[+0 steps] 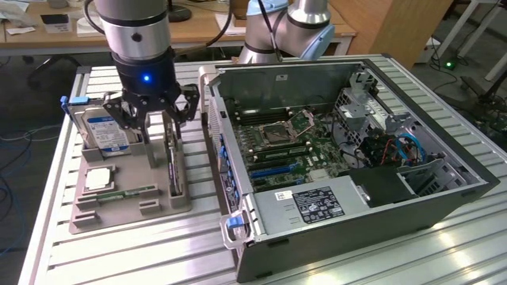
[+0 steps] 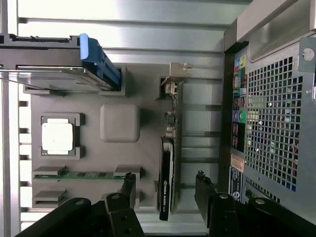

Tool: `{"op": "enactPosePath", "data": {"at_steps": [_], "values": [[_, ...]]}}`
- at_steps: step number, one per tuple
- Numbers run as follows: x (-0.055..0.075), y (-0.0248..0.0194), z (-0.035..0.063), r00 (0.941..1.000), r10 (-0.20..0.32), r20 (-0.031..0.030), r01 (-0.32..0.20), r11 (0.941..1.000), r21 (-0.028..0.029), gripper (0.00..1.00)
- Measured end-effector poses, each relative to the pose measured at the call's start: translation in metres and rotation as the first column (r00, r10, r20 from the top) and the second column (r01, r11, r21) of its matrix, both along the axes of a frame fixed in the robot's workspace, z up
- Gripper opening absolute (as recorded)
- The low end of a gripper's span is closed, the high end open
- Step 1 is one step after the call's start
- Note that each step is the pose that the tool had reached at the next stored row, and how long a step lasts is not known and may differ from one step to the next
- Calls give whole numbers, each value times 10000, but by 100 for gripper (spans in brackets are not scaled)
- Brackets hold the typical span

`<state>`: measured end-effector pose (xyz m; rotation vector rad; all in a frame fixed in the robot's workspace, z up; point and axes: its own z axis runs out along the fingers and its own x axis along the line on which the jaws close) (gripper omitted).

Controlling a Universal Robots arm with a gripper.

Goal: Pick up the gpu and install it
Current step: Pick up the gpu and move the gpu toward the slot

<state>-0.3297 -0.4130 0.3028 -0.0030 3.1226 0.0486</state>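
Slatted aluminium table (image 1: 119, 255) runs across the foreground, carrying a grey moulded parts tray (image 1: 111, 217) and, on the exterior view's right, an open black computer tower (image 1: 357, 237). The gpu (image 2: 168, 173), a thin dark circuit card with a pale metal bracket at one end, stands on edge in the tray slot nearest the tower. Directly above it hangs the black claw (image 1: 156, 127), spread wide to either side and holding nothing. This looks like the approach before pickup; a clean grasp would need the claw centred across the card's thin edge. Behind, the silver arm (image 1: 135, 29) stands vertical, wrist pointing straight down.
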Motion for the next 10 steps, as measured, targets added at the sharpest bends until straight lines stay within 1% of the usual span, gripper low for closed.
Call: {"op": "enactPosePath", "data": {"at_steps": [5,7,10], "values": [[5,-1,-92,10000,1,-1,-1,10000,-1,60],[30,1,-128,10000,-1,-7,1,10000,0,60],[51,30,-183,10000,-29,-7,29,10000,-2,60]]}}
